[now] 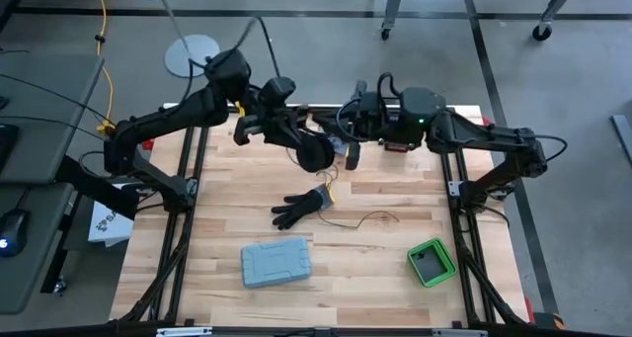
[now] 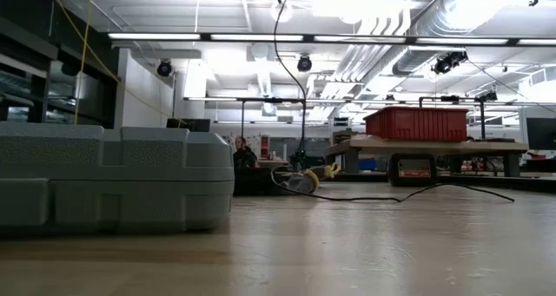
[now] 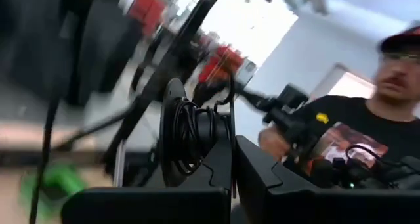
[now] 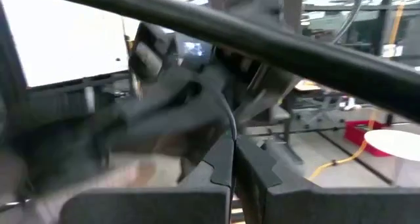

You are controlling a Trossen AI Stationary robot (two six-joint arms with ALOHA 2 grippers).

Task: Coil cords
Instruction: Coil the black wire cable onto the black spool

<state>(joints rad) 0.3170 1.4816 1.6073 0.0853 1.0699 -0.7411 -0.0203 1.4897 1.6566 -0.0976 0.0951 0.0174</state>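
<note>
Both arms are up over the far middle of the table [image 1: 227,288], their hands close together. The left hand [image 3: 233,159] is pinched shut on a black spool of cord [image 3: 190,140], held off the table. The right hand [image 4: 234,159] is pinched shut on a thin dark strand of the cord [image 4: 231,122]. More thin wire trails loose on the wood beside a black glove [image 1: 301,207], a grey case [image 1: 276,262] and a green box [image 1: 432,262].

No legible text, labels or numbers anywhere.
</note>
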